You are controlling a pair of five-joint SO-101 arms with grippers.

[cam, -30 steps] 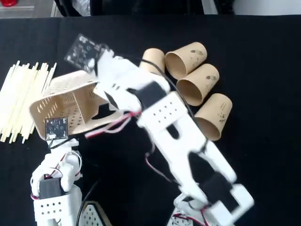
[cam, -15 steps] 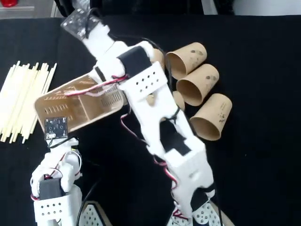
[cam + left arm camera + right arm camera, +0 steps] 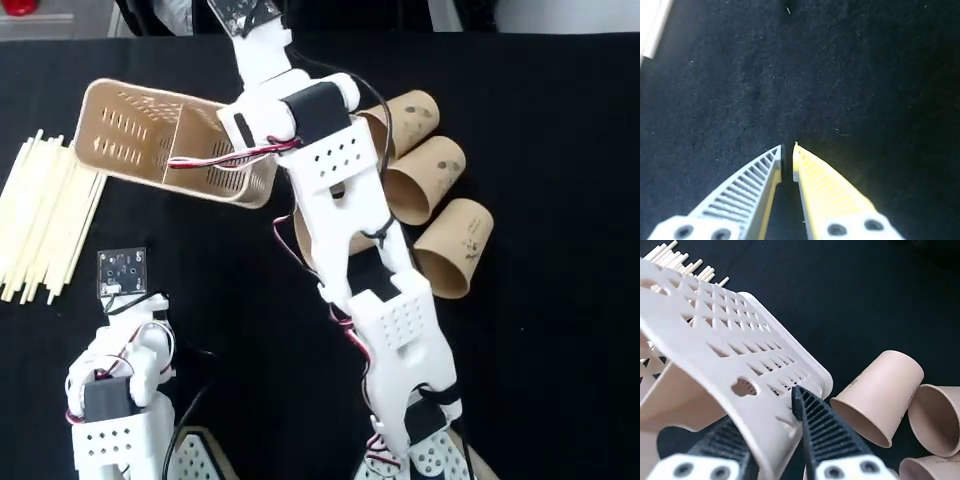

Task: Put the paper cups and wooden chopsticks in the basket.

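Note:
My right gripper (image 3: 780, 401) is shut on the rim wall of the beige slotted basket (image 3: 715, 340). In the high view the basket (image 3: 150, 140) hangs tilted above the far left of the table, its inside and divider showing. Several paper cups (image 3: 428, 178) lie on their sides to the right of my right arm, and one cup (image 3: 880, 397) lies close beside the basket's edge. A bundle of wooden chopsticks (image 3: 45, 215) lies at the table's left edge, partly under the basket. My left gripper (image 3: 788, 147) is shut and empty over bare black cloth.
The left arm (image 3: 110, 400) stays folded at the near left corner. My right arm (image 3: 370, 260) stretches across the table's middle and covers part of the cup group. Black cloth (image 3: 560, 330) covers the table, with free room at the near right.
My right arm has swung toward the far side and carried the basket along, turning it away from the left arm. The left arm has not moved.

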